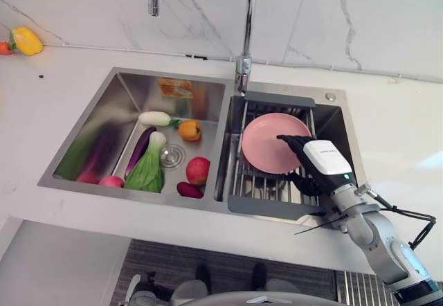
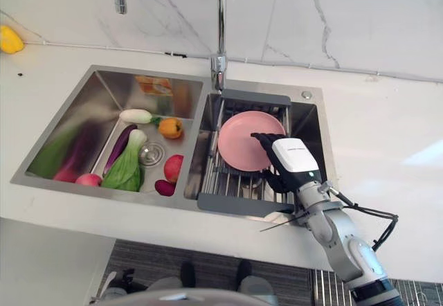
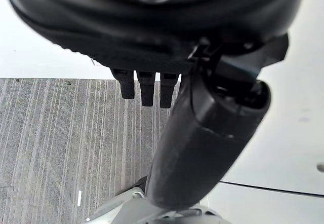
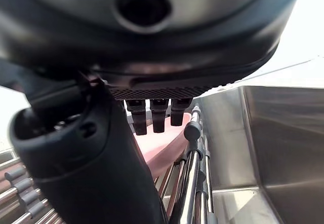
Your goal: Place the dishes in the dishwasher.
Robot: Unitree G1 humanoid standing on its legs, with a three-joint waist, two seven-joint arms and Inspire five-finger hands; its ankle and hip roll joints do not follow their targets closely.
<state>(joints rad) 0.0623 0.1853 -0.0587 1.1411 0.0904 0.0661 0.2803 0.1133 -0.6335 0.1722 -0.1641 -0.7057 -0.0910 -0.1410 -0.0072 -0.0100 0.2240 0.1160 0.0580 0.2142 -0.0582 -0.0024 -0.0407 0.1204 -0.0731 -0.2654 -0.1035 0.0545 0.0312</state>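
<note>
Right robot hand (image 1: 320,159) reaches over the sink rack (image 1: 266,188), fingers extended onto the pink plate (image 1: 266,143), nothing gripped. I judge it's lining up a grasp. Left robot hand (image 3: 202,148) hangs relaxed, idle.

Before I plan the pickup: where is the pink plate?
The pink plate lies on the drying rack in the sink's right basin, right of the faucet base, with the right hand at its near right edge.

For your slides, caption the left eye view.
Right hand reaching over the pink plate on the sink rack, vegetables in the neighbouring basin.
</note>
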